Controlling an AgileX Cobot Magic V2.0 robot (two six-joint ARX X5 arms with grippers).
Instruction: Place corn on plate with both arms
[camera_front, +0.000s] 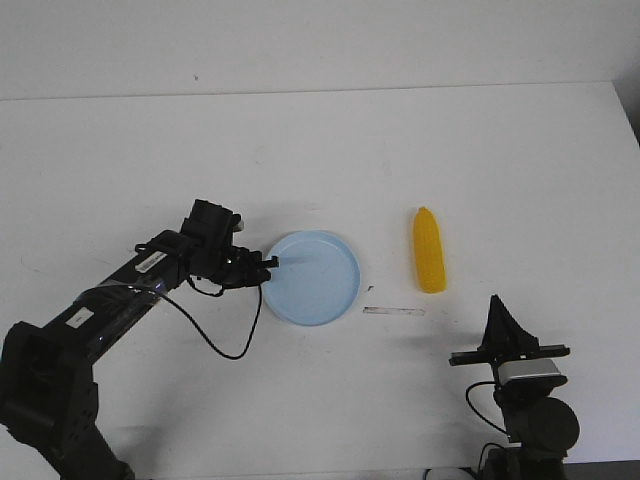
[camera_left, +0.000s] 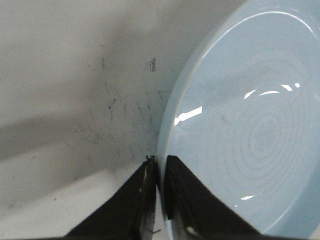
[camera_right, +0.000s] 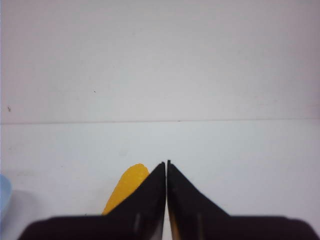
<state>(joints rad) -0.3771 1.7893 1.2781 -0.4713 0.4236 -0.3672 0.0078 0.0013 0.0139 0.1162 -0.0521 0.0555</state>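
Observation:
The pale blue plate (camera_front: 315, 278) lies on the white table left of centre. My left gripper (camera_front: 268, 263) is shut on the plate's left rim; in the left wrist view (camera_left: 160, 162) one jaw is outside the rim and the other inside, on the plate (camera_left: 250, 125). The yellow corn (camera_front: 430, 250) lies on the table right of the plate, tapered end pointing away from me. My right gripper (camera_front: 497, 303) is shut and empty, raised near the table's front right, short of the corn. In the right wrist view (camera_right: 166, 163) the corn (camera_right: 127, 187) shows partly behind the fingers.
A thin clear strip (camera_front: 394, 311) lies on the table between the plate and the right arm. The table's far edge meets a white wall (camera_front: 320, 45). A black cable (camera_front: 225, 335) hangs from the left arm onto the table.

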